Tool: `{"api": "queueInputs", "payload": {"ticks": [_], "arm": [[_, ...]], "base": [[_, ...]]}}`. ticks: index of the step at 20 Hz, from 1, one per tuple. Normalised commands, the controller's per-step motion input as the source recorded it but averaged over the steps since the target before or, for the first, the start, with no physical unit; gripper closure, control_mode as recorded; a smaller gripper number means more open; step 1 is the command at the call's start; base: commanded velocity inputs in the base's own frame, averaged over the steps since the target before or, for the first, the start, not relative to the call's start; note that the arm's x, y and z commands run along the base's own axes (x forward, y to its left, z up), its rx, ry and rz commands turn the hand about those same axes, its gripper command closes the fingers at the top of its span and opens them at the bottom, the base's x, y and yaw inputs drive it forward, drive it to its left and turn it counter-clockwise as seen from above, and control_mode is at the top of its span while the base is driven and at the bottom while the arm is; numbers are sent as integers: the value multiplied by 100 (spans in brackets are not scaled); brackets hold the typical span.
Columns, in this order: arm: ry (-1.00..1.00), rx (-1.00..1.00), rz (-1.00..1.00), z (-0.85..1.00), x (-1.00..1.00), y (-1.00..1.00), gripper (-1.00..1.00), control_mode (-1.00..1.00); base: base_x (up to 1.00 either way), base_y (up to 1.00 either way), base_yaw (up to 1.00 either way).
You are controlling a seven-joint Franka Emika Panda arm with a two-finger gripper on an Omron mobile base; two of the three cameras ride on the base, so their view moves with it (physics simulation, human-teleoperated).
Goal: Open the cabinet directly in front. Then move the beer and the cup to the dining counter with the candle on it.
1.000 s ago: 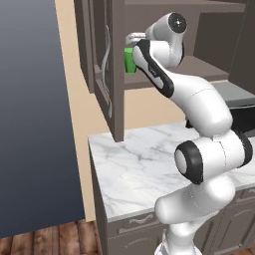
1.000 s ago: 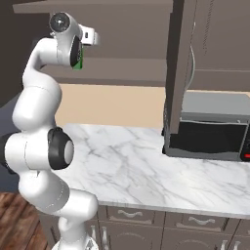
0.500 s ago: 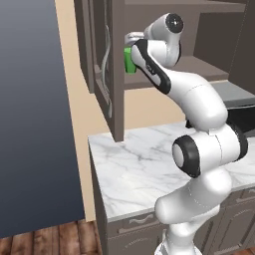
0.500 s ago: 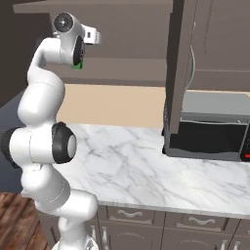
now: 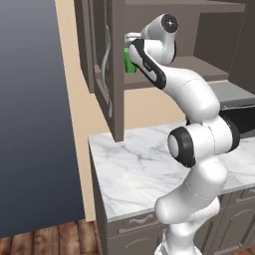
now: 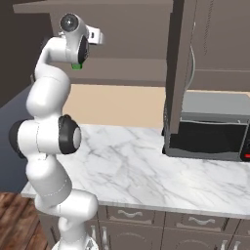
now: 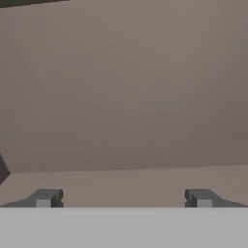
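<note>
The cabinet (image 5: 117,94) stands open, its doors (image 6: 177,73) swung out toward me. My arm reaches up into it at shelf height. The green cup (image 5: 129,63) stands on the shelf right by my wrist, mostly covered by the arm; a sliver of that cup (image 6: 75,66) peeks out under the hand. In the hand view my gripper (image 7: 123,199) is open, fingertips (image 7: 46,198) wide apart with nothing between them, facing the cabinet's bare back wall and shelf floor. The beer, the dining counter and the candle are out of view.
A short marble worktop (image 5: 134,169) lies below the cabinet, over drawer fronts (image 6: 132,215). A microwave (image 6: 210,129) sits at its right, under the open right door. A dark tall panel (image 5: 30,124) borders the left side.
The arm has shifted slightly inside the cabinet opening; the gripper has stayed open and the cup has not moved.
</note>
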Motion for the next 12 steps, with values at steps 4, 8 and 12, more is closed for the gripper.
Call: {"api": "queueInputs", "payload": {"ticks": [4, 8, 12], "arm": [[7, 0, 0, -28, 14, 0, -100, -100], [4, 0, 0, -36, 2, 0, -100, -100], [0, 0, 0, -26, 12, 0, -100, -100]], "base": [[0, 0, 0], [0, 0, 0], [0, 0, 0]]}}
